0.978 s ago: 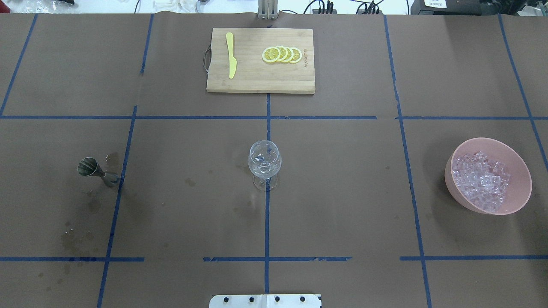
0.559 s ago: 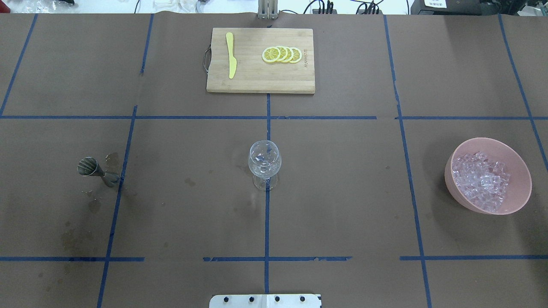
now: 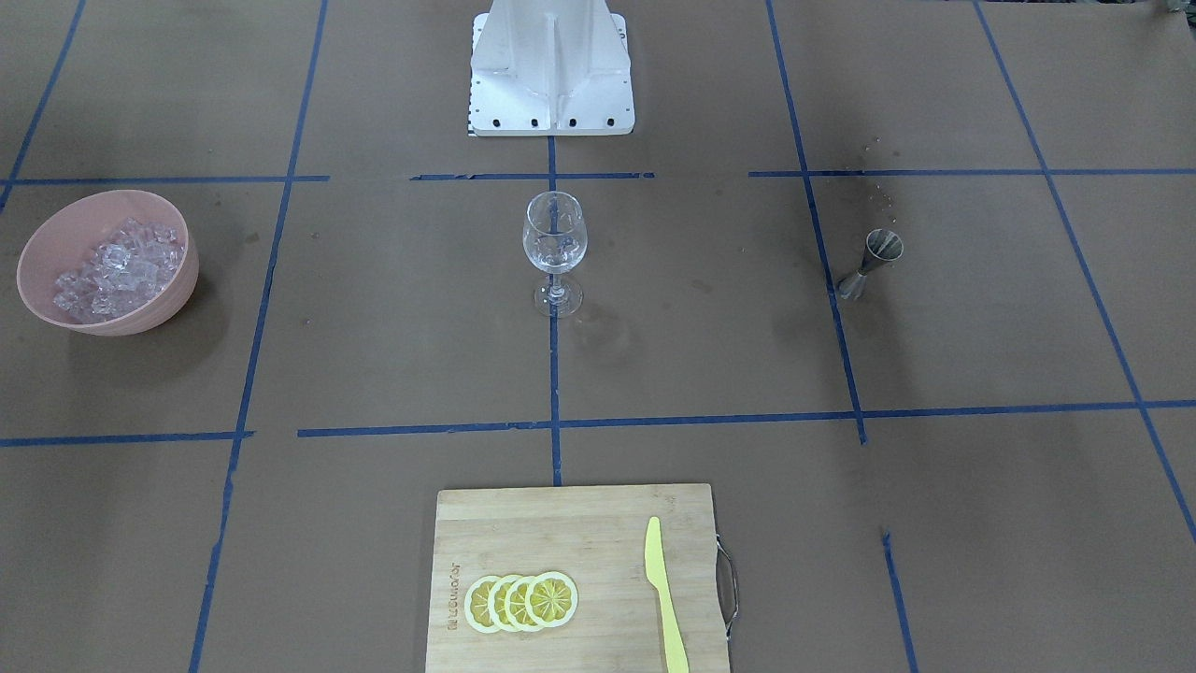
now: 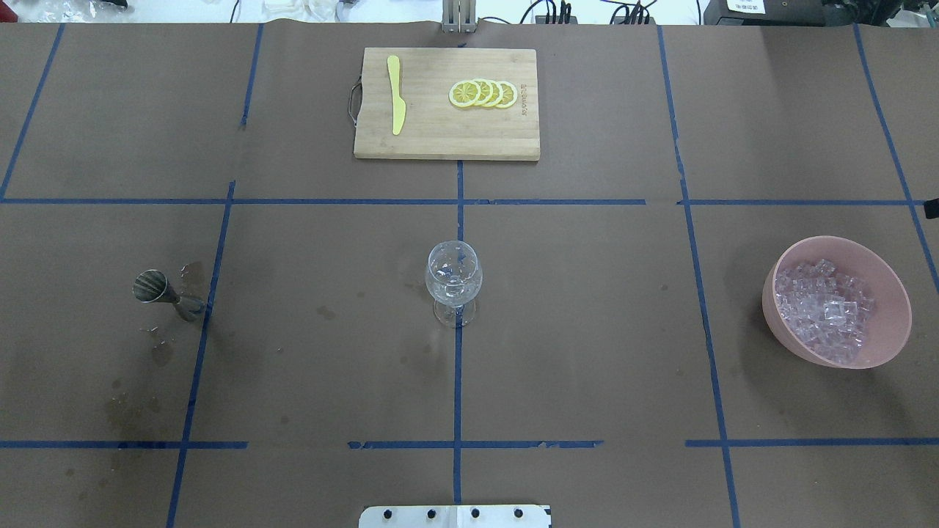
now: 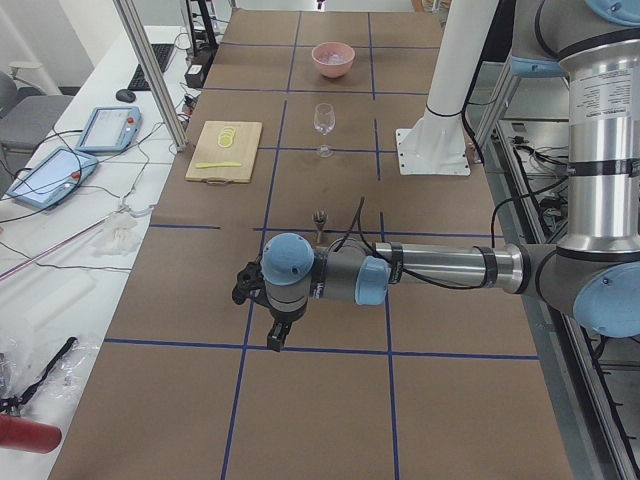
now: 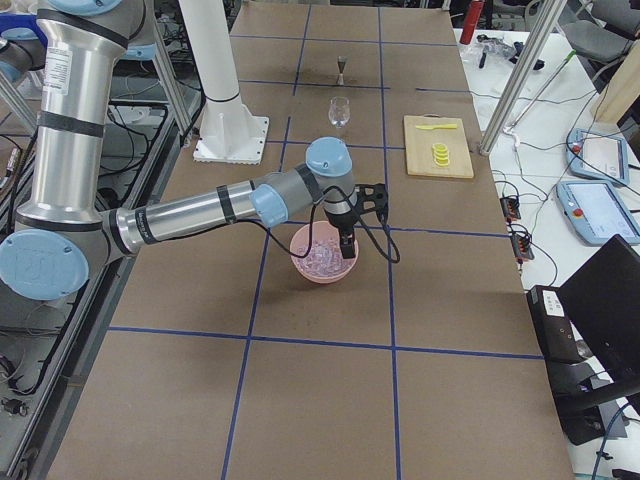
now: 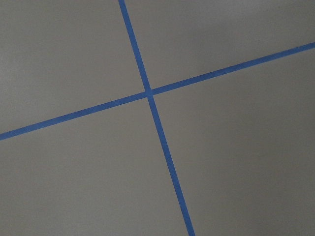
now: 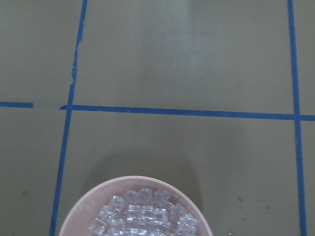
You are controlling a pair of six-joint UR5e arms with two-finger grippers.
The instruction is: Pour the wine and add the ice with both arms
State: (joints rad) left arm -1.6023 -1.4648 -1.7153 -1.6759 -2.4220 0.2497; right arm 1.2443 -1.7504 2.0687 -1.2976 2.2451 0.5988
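A clear wine glass (image 4: 454,279) stands upright at the table's middle, also in the front view (image 3: 555,245). A metal jigger (image 4: 165,291) stands to its left. A pink bowl (image 4: 893,323) at the right holds the ice (image 4: 825,312), many small clear cubes, also in the right wrist view (image 8: 142,216). My right gripper (image 6: 347,248) hangs above the bowl's rim on the side away from the robot. My left gripper (image 5: 277,335) points down over bare table, beyond the jigger (image 5: 320,217). Both show only in side views, so I cannot tell whether they are open or shut.
A wooden cutting board (image 4: 440,139) at the far middle carries a yellow knife (image 4: 396,95) and several lemon slices (image 4: 484,94). The white pedestal base (image 3: 551,75) sits at the robot's edge. Damp stains mark the paper around the jigger.
A small dark tip has appeared at the right edge of the overhead view, beyond the bowl. Nothing on the table has moved.
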